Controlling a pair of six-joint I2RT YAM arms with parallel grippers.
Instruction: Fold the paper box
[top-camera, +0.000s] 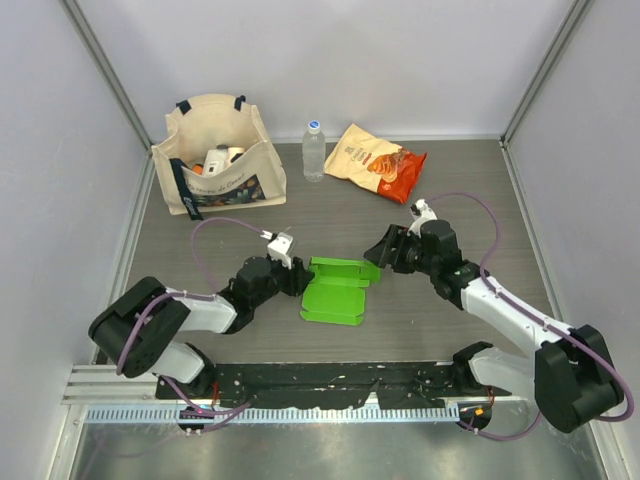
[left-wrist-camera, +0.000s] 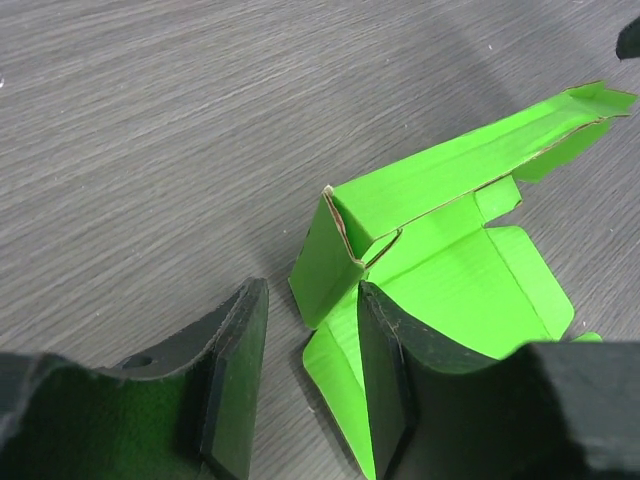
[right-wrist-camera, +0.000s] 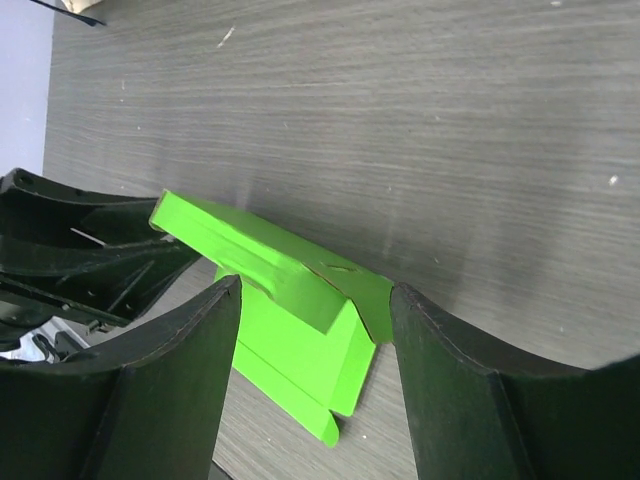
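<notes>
- Fingers (left-wrist-camera: 235, 380) of the left gripper (left-wrist-camera: 310, 290) stand spread astride a short upright wall of the paper box (top-camera: 338, 290), one over the box's floor and one over the bare table (top-camera: 460, 200). They are not pinching it.
- Opposite, the right gripper (right-wrist-camera: 318, 290) is likewise wide apart, its dark curved pads flanking the raised long flap without clamping.
- Mid-table between the two arms, the box sits half formed, with a flat floor, one long flap lifted and doubled along its crease, and a short wall up at the corner.
- Bright green card, matt and thin, shows brown raw edges at the cuts. It looks featherlight and springy, likely to slide on the wood-grain top and to buckle if squeezed mid-panel.
- Best hold, by my reckoning, is at the flap edges close to the creases, one gripper pinning while the other folds.
- A canvas tote bag (top-camera: 220, 150), a water bottle (top-camera: 314, 152) and an orange snack bag (top-camera: 378, 160) line the back, close together.
</notes>
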